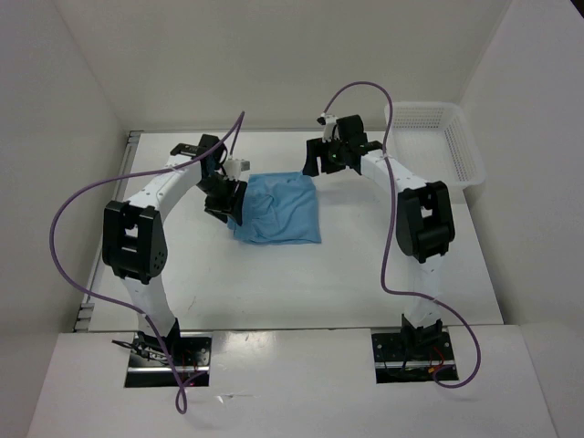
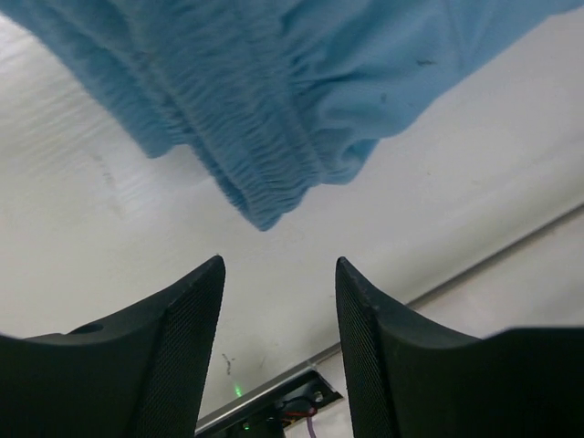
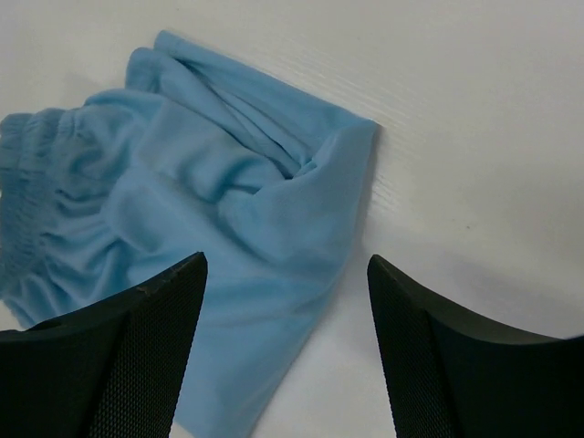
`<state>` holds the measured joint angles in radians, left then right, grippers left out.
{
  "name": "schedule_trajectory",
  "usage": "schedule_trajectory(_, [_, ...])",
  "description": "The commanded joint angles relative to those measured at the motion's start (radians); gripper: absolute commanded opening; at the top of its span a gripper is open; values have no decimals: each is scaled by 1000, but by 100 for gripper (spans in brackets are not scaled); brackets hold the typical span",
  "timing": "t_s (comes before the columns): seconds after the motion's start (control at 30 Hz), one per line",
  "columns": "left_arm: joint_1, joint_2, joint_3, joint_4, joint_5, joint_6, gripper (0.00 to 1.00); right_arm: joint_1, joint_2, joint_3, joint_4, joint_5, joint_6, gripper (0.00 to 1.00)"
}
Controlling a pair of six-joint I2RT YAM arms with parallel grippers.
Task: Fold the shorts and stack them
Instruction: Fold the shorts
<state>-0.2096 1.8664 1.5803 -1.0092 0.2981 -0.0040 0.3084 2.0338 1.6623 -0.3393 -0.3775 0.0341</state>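
Note:
The light blue shorts [image 1: 278, 210] lie in a folded, roughly square bundle at the middle of the white table. My left gripper [image 1: 224, 203] is open and empty at the bundle's left edge. In the left wrist view the gathered waistband [image 2: 265, 155] lies just beyond my left gripper [image 2: 279, 265], not touching it. My right gripper [image 1: 318, 161] is open and empty above the bundle's far right corner. In the right wrist view the shorts [image 3: 210, 210] lie under my right gripper [image 3: 286, 260], with the left finger over the cloth and the right finger over bare table.
A white mesh basket [image 1: 436, 141] stands at the table's far right corner. Purple cables loop from both arms. White walls enclose the table on three sides.

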Motion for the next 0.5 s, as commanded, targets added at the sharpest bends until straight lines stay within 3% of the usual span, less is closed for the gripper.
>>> schedule_trajectory(0.0, [-10,36,-32,-28,169,4,60,-6,89,76,75,-15,82,76])
schedule_trajectory(0.33, [-10,95,-125,72,145,4,60,-6,216,97,121,-72,162,76])
schedule_trajectory(0.47, [-10,128,-125,93,145,4,44,-6,258,123,134,-40,203,51])
